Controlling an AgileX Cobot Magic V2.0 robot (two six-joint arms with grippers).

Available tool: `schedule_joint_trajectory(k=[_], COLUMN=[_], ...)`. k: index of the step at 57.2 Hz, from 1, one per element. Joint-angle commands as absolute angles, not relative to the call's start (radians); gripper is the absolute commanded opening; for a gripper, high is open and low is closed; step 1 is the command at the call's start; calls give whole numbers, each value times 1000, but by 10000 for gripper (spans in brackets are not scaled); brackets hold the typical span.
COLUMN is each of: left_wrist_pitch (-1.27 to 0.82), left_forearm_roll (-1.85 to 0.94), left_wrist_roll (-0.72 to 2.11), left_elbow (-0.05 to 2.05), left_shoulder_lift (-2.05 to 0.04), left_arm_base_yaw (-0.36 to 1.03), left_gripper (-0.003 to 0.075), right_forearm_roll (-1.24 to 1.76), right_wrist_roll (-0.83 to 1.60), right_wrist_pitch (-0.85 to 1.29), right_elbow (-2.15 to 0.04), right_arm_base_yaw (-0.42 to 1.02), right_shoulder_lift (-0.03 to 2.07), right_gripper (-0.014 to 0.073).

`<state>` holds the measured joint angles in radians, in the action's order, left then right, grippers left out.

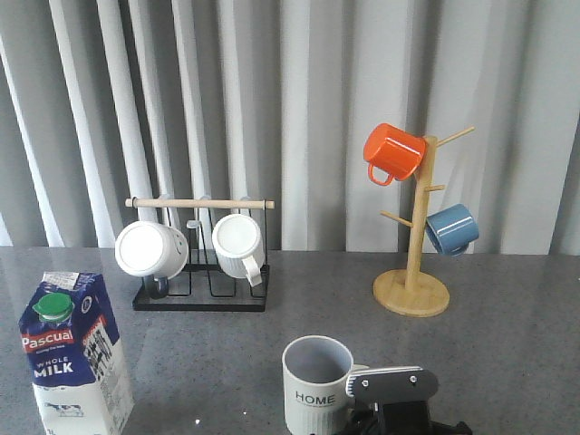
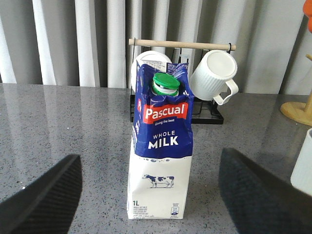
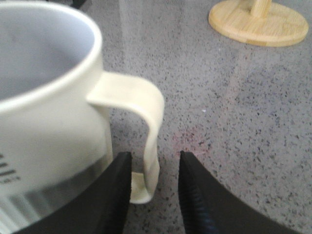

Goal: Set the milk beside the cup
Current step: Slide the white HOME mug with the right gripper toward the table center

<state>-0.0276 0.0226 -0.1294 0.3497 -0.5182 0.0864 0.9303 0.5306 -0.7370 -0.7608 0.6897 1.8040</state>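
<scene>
The milk (image 1: 74, 355) is a blue and white carton with a green cap, standing upright at the front left of the table. In the left wrist view the milk (image 2: 161, 146) stands just ahead of my left gripper (image 2: 150, 157), which is wide open with a finger off to each side, touching nothing. The cup (image 1: 316, 387), a pale ribbed mug marked "HOME", stands at the front centre. My right gripper (image 3: 155, 160) is open, its fingers straddling the cup's handle (image 3: 148, 122), with a gap showing on one side.
A black rack (image 1: 201, 299) with a wooden bar holds two white ribbed mugs (image 1: 151, 249) at the back left. A wooden mug tree (image 1: 412, 292) at the back right carries an orange mug (image 1: 392, 151) and a blue mug (image 1: 451, 228). Grey curtains close the back.
</scene>
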Motion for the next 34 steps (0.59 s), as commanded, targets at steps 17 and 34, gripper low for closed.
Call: schedule_joint_trajectory(k=[17, 34], left_wrist_pitch=[49, 49], left_forearm_roll=[20, 20], left_wrist_roll=[-131, -131], left_elbow=[385, 385], left_shoulder_lift=[-525, -525], left_arm_base_yaw=[92, 92], left_gripper=[565, 565], right_forearm_roll=[1009, 1144], right_wrist_roll=[646, 804], right_wrist_pitch=[-746, -795], right_elbow=[-777, -757], right_arm_base_yaw=[725, 783], right_shoulder_lift=[1692, 1659], right_gripper=[256, 256])
